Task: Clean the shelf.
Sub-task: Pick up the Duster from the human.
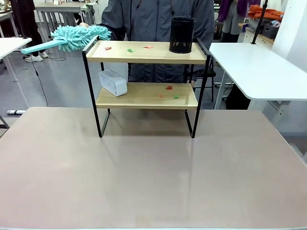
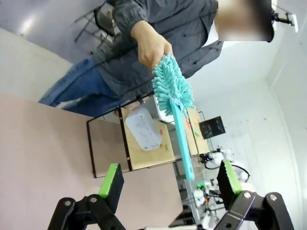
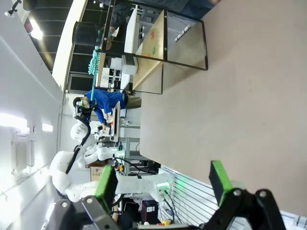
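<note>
At the far left of the shelf, a hand offers the duster. Both the left tool and the right tool gape empty; the left should take the handle next.

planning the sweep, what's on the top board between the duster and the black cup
Three small paper scraps, red, green, red, on the shelf's otherwise bare top board; front view.

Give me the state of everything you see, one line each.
shelf: upright, paper scraps on both boards
duster: held up by the person's hand
black mesh cup: upright, top board
white box: on lower board
left gripper: open, empty
right gripper: open, empty
</note>
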